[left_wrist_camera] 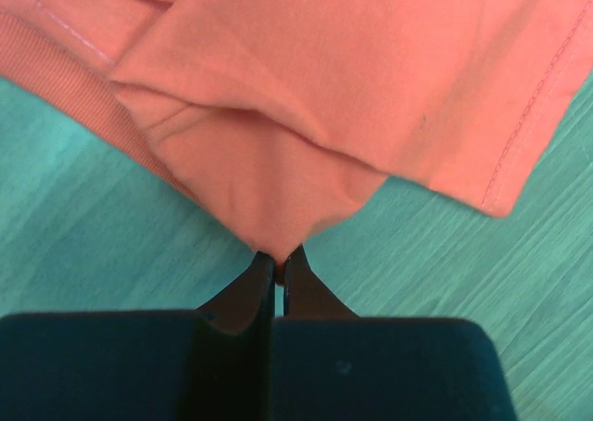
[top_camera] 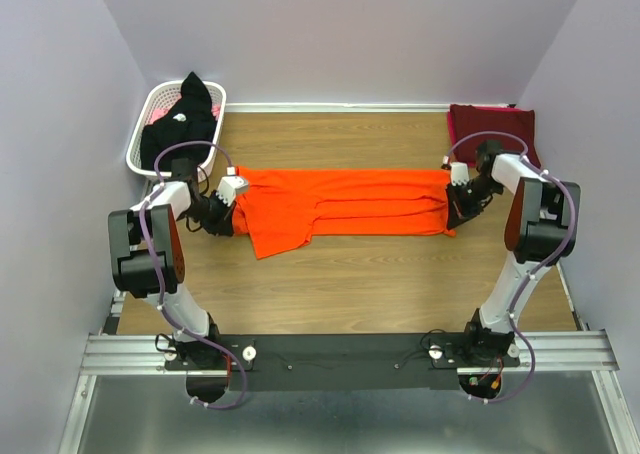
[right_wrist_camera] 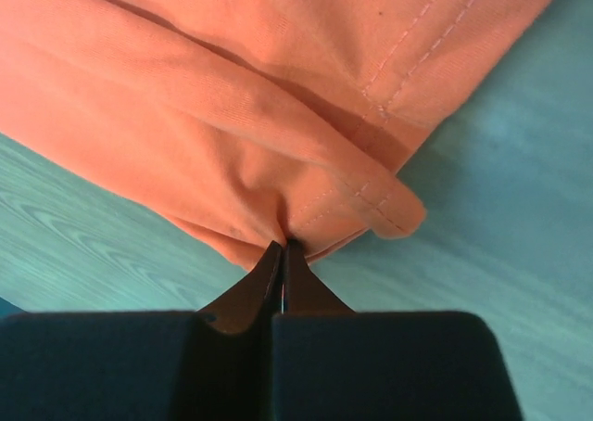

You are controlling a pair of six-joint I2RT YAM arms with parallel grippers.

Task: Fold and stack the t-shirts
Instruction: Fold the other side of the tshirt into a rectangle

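Left claw (left_wrist_camera: 279, 259) and right claw (right_wrist_camera: 283, 249) pinch opposite ends of the part-folded orange t-shirt (top_camera: 340, 202); maroon t-shirt (top_camera: 490, 126) looks folded, black t-shirt (top_camera: 185, 114) sits unfolded in basket (top_camera: 138, 144).

left arm (top_camera: 185, 309) and right arm (top_camera: 510, 284): white links, chunky black joints with orange sides, looping purple cables (top_camera: 180, 145), slim black fingers (left_wrist_camera: 243, 296).

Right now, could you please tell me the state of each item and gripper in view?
orange t-shirt: folded into a long band, flat on the table, pinched at both ends.
maroon t-shirt: folded, at the table's far right corner.
black t-shirt: crumpled, unfolded, in the basket.
white basket: upright, holding the black t-shirt.
left gripper: shut on the orange t-shirt's left end.
right gripper: shut on its right end.
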